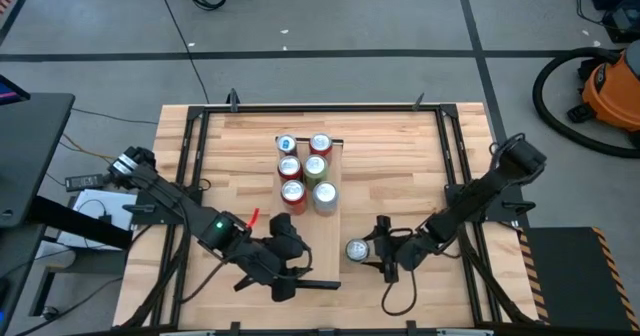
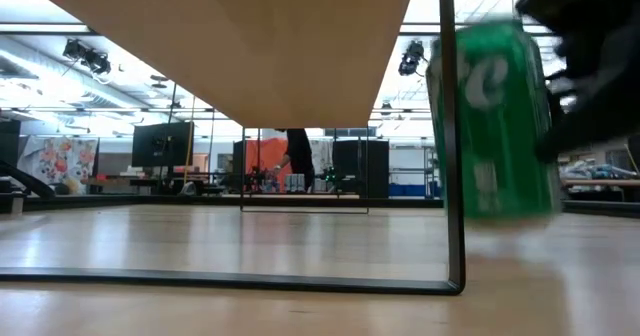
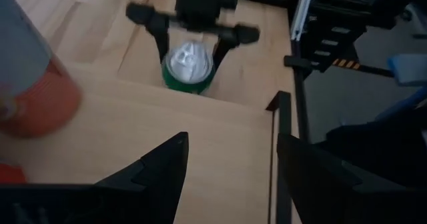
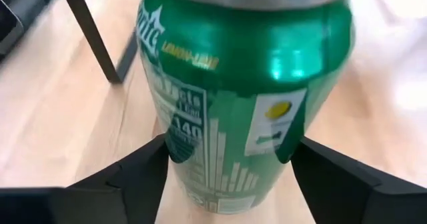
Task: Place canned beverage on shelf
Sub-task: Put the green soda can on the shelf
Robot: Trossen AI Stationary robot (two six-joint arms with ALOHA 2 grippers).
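The green can is pinched by the right gripper, at the shelf's three o'clock; it should be kept upright

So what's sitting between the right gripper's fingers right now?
The green can stands upright between the right gripper's fingers, clearest in the right wrist view; the left wrist view shows it too.
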